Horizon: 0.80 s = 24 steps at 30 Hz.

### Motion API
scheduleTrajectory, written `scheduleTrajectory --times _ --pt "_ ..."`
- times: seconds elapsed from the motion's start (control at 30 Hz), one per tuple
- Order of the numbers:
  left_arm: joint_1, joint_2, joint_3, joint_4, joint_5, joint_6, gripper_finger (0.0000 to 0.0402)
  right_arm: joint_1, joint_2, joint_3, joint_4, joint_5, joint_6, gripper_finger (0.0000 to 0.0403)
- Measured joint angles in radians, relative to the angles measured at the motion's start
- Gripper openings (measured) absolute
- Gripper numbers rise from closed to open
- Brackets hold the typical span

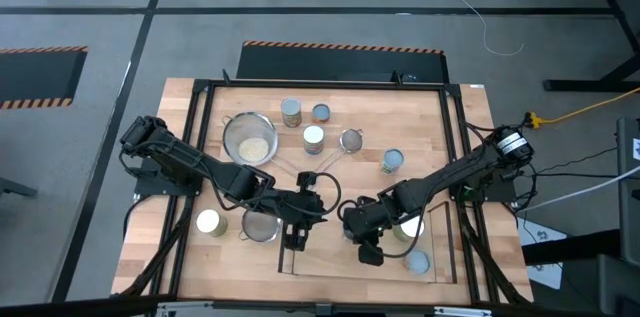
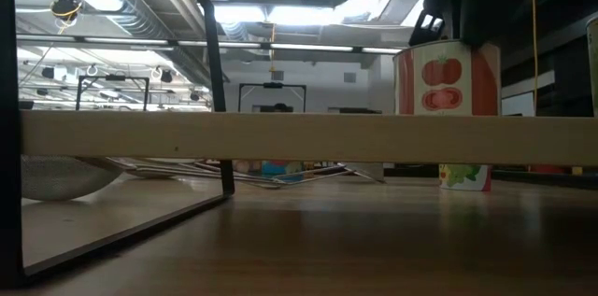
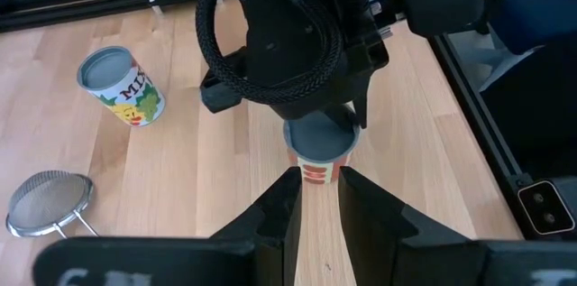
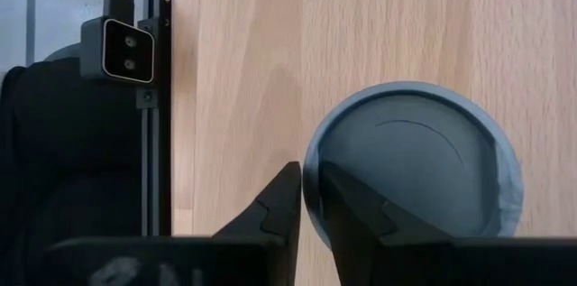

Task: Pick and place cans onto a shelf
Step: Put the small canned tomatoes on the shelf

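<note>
The shelf, a light-wood board with black end rails, lies at the table's near middle; its front edge shows in the low view. A tomato-labelled can with a grey-blue top stands on the board, its base hidden behind the board's edge. My right gripper is right above the can, fingers nearly together at its rim. My left gripper hovers over the shelf's left part, narrowly open and empty, facing that can. My right gripper comes from above, pointing down. The can's rim on one side lies between the two fingers, one finger outside the wall and the other over the recessed top. The can is upright at the level of the board.
Two more cans stand near the shelf's right end and one at the near left. Several cans and a "MIX" can stand farther back, among wire strainers.
</note>
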Motion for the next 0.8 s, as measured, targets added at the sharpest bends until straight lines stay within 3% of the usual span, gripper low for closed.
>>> scheduleTrajectory --times 0.8 --pt "0.000 0.000 0.000 0.000 0.000 0.000 0.0069 -0.001 0.000 0.000 0.001 0.000 -0.056 0.0055"
